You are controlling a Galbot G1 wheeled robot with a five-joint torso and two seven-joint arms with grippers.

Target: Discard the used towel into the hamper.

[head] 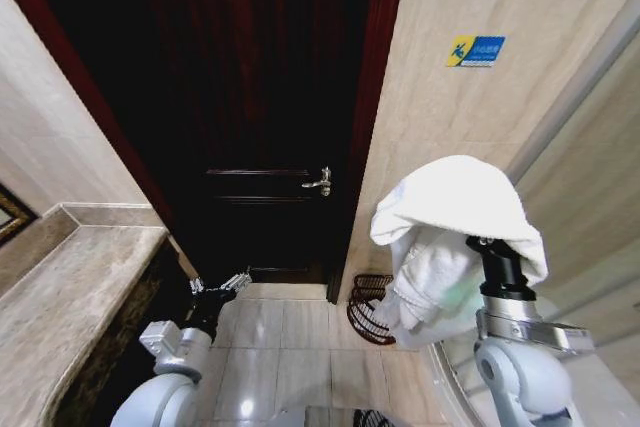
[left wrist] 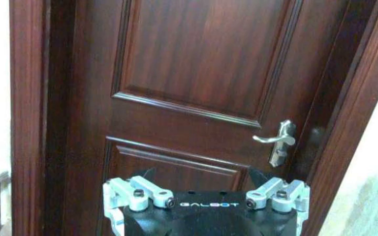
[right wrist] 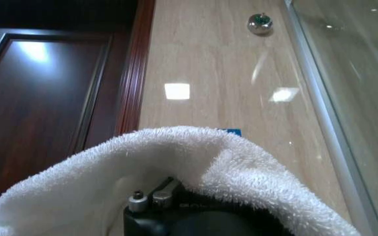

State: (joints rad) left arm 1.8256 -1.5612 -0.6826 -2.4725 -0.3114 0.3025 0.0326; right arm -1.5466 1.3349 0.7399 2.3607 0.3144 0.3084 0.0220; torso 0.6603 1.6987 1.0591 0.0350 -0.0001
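Head view, taken left to right: one marble counter ran along the left wall, and just right of it the left hand hung low over the tiled floor, its two fingers spread apart with nothing between them. In the left wrist view that same left hand pointed at the one dark wooden door, the finger bases set wide and empty, with a single silver lever handle on the door's right side. Farther right in the head view, one hamper stood on the floor against the beige wall, just right of the door frame. One white towel draped over the raised right hand and covered it, its fingers nearly closed on the cloth; the towel hung above and just right of the hamper, not in it. One blue sign was fixed high on the wall. A glass panel stood at the far right.
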